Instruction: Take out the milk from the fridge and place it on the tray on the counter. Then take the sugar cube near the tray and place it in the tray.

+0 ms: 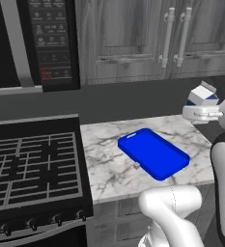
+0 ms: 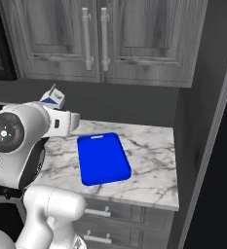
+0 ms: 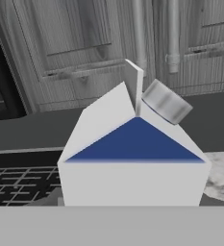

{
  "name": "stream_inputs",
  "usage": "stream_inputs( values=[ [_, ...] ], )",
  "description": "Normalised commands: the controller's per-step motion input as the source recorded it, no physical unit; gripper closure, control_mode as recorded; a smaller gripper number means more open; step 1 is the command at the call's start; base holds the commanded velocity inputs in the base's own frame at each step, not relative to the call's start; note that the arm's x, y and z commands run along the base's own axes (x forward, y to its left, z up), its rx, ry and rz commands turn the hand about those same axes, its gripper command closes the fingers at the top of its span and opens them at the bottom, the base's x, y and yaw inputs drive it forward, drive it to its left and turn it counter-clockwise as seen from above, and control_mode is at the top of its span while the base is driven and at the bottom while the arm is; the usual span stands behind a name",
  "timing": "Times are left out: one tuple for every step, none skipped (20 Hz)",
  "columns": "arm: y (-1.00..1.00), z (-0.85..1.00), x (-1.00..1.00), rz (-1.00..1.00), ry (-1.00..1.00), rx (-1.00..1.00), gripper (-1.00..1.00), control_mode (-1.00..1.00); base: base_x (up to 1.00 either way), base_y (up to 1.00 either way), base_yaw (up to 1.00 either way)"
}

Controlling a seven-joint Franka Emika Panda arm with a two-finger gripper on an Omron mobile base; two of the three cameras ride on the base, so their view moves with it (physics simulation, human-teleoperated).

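My gripper (image 1: 195, 112) is shut on the milk (image 1: 202, 95), a small white gable-top carton with dark blue marks and a grey cap. It holds the carton upright in the air in front of the marble counter (image 1: 104, 164). From the right base view the milk (image 2: 54, 98) stands just above the gripper (image 2: 68, 120), left of and higher than the blue tray (image 2: 103, 158). The milk (image 3: 132, 163) looms close in the hand view. Flat on the counter lies the tray (image 1: 153, 153), with nothing in it. The sugar cube (image 1: 136, 165) rests against its near left edge. The fridge's dark side (image 2: 202, 112) bounds the counter's right end.
A black stove top (image 1: 32, 164) adjoins the counter on the left, with a microwave (image 1: 51, 38) above it. Grey wall cabinets (image 2: 95, 39) with bar handles hang over the counter. Drawers (image 2: 100, 211) sit below the counter's front edge.
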Motion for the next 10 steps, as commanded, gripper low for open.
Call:
stream_inputs(
  values=[
    [0.0,0.0,0.0,0.0,0.0,0.0,1.0,1.0,0.1,-0.07,0.05],
    [0.0,0.0,0.0,0.0,0.0,0.0,1.0,1.0,0.36,0.0,0.07],
    [0.0,0.0,0.0,0.0,0.0,0.0,1.0,1.0,0.34,0.0,0.07],
    [0.0,0.0,0.0,0.0,0.0,0.0,1.0,1.0,0.27,0.0,0.05],
    [0.0,0.0,0.0,0.0,0.0,0.0,1.0,1.0,0.21,0.0,0.05],
    [0.0,0.0,0.0,0.0,0.0,0.0,1.0,1.0,0.14,0.0,0.03],
    [0.0,0.0,0.0,0.0,0.0,0.0,1.0,1.0,0.14,0.0,0.02],
    [0.0,0.0,0.0,0.0,0.0,0.0,1.0,1.0,0.06,0.0,0.0],
    [0.0,0.0,0.0,0.0,0.0,0.0,1.0,1.0,0.11,0.0,0.0],
    [0.0,0.0,0.0,0.0,0.0,0.0,1.0,1.0,0.01,0.0,0.0]
  ],
)
